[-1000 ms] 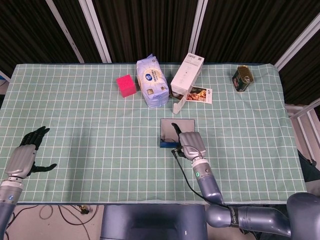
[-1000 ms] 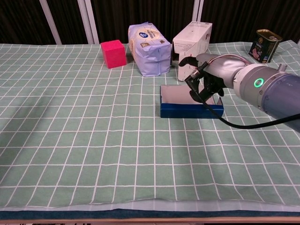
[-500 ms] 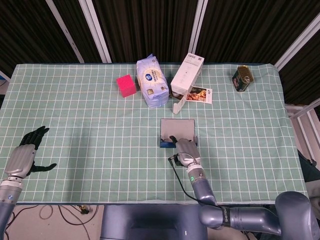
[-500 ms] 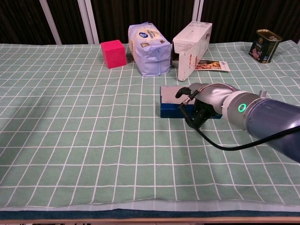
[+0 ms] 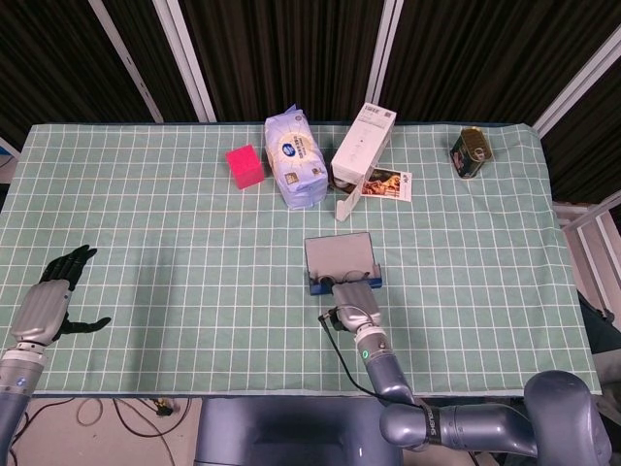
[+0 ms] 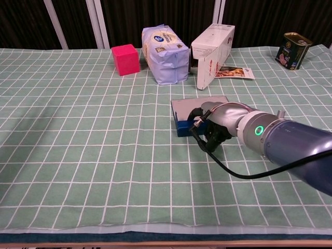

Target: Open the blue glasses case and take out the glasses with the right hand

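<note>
Dragged nearer, blue glasses case (image 5: 342, 263) meets right robot hand (image 5: 353, 301) at its front edge

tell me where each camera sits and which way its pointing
Head view: high above the near edge, looking steeply down on the whole table; shows the left hand and the right hand at the blue glasses case.
Chest view: low at the near edge, facing across the table toward the back; shows only the right hand and forearm.
Shared: case, right hand, pink cube, white box, can.
</note>
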Controlling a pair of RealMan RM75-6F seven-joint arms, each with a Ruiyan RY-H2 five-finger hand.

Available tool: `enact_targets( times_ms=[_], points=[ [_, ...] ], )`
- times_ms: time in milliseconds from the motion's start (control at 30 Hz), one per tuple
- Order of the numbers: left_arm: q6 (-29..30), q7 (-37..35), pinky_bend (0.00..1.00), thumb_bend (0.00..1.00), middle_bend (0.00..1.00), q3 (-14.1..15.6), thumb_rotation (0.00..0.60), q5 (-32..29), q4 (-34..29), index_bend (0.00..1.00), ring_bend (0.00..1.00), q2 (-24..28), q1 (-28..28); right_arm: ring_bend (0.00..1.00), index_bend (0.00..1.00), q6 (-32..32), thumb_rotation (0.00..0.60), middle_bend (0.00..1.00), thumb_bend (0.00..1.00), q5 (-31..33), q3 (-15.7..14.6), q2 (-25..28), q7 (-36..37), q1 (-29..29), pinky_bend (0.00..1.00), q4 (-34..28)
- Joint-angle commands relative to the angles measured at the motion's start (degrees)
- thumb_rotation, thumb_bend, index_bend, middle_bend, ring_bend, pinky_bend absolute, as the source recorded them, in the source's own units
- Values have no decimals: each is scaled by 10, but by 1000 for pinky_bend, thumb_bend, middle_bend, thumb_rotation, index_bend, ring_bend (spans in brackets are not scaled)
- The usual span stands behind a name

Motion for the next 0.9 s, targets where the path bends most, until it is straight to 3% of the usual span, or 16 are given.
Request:
enact_targets(
  times_ms=[33, 567, 900],
  points=[
    [0, 0, 0, 0, 0, 0, 600, 0, 0, 0, 0, 0, 0, 899, 261, 3, 600, 835, 544, -15, -10, 3, 1, -3, 987, -16],
    [1, -1, 0, 0, 0, 1, 600, 2, -2, 0, 0, 1, 1, 901, 324, 67, 600, 836, 544, 30, -55, 72, -73, -12, 987, -145],
    [2, -2, 0, 0, 0, 0, 600, -2, -5, 0, 0, 2, 2, 902, 332, 125, 600, 836, 543, 55, -77, 103, -107, -25, 987, -173]
  ],
)
